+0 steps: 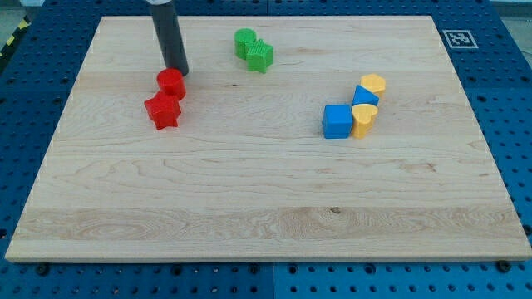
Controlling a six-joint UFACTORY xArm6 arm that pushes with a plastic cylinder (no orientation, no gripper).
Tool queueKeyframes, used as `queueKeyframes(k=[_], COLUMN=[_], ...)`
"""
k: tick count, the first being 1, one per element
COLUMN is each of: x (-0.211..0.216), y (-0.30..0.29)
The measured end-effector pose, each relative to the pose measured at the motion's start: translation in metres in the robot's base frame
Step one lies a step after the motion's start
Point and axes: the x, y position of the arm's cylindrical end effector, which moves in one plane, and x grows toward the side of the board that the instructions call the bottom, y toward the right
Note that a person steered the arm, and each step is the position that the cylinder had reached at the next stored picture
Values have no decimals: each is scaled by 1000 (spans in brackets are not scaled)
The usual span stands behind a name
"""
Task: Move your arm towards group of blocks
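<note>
My tip (176, 71) rests on the board at the view's upper left, just above and touching or nearly touching a red cylinder (171, 83). A red star-shaped block (163, 110) sits right below that cylinder. Two green blocks stand together at the top middle: a green cylinder (245, 41) and a green ridged block (260, 56). At the right is a group of several blocks: a blue cube (337, 121), a blue block (364, 95), a yellow heart-shaped block (373, 84) and a yellow cylinder-like block (363, 120), all touching.
The wooden board (266, 216) lies on a blue perforated table (515, 100). A black-and-white marker tag (460, 38) sits beyond the board's top right corner.
</note>
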Motion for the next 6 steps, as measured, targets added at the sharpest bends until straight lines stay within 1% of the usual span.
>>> queueKeyframes(k=[1, 2, 4, 5, 6], x=[17, 18, 20, 20, 20], y=[-4, 16, 123, 170, 205])
